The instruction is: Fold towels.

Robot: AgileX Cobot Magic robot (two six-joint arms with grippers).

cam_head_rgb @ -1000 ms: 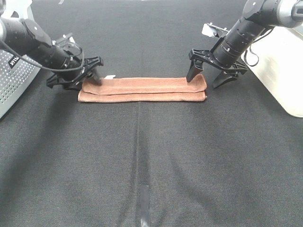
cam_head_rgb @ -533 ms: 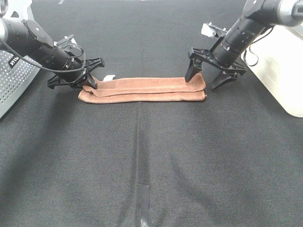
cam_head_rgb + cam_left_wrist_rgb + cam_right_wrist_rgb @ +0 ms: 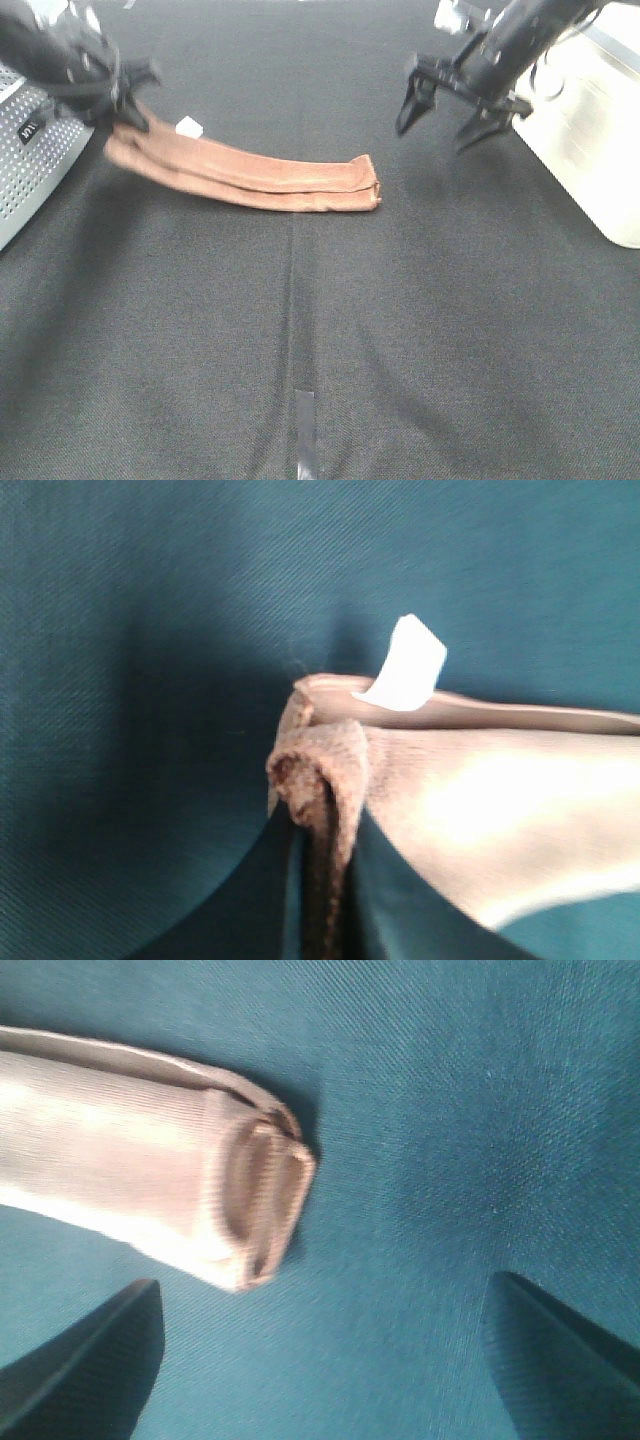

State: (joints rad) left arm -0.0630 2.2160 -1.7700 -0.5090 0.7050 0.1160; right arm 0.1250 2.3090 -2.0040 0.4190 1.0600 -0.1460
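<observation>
The reddish-brown towel (image 3: 250,176) is folded into a long narrow strip on the black table. My left gripper (image 3: 128,108) is shut on its left end and holds that end lifted; the strip slopes down to its right end, which lies on the table. The small white tag (image 3: 186,127) sticks out near the held end. In the left wrist view the towel (image 3: 460,780) is pinched between the fingers, with the tag (image 3: 405,665) above. My right gripper (image 3: 450,112) is open and empty, raised above and right of the towel's right end (image 3: 250,1200).
A perforated grey basket (image 3: 30,160) stands at the left edge. A white bin (image 3: 590,130) stands at the right edge. A strip of tape (image 3: 305,430) marks the table's front middle.
My left gripper closed on the towel's left end, lifted it and pulled it left, dragging the towel leftward. My right gripper stayed open and rose away.
</observation>
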